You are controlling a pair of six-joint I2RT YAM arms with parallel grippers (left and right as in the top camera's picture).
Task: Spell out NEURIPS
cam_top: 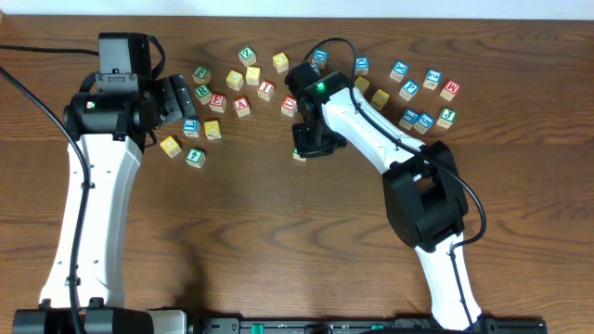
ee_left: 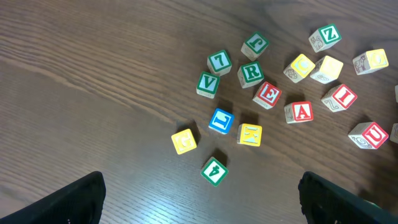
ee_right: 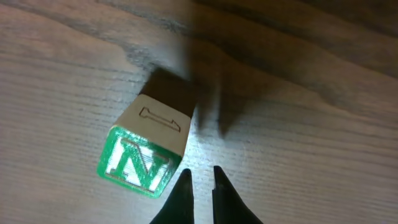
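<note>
Overhead: the right gripper [cam_top: 306, 144] is low over the table [cam_top: 278, 241], and the N cube [cam_top: 299, 156] shows only as a pale corner at its lower edge. The left gripper [cam_top: 178, 100] is well apart, beside the left group of letters.

Left wrist: its fingers [ee_left: 74, 199] stand wide apart with nothing between them. Ahead lie the R cube [ee_left: 250, 73], E cube [ee_left: 268, 94], I cube [ee_left: 342, 96] and U cube [ee_left: 371, 134].

Right wrist: the green N cube [ee_right: 140, 155] lies tilted just left of the fingertips [ee_right: 180, 199], not between them. The tips are nearly together, a thin slit apart, gripping nothing.

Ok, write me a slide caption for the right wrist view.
Right gripper, jaws nearly shut and empty, just beside the green N cube on the wooden table.
</note>
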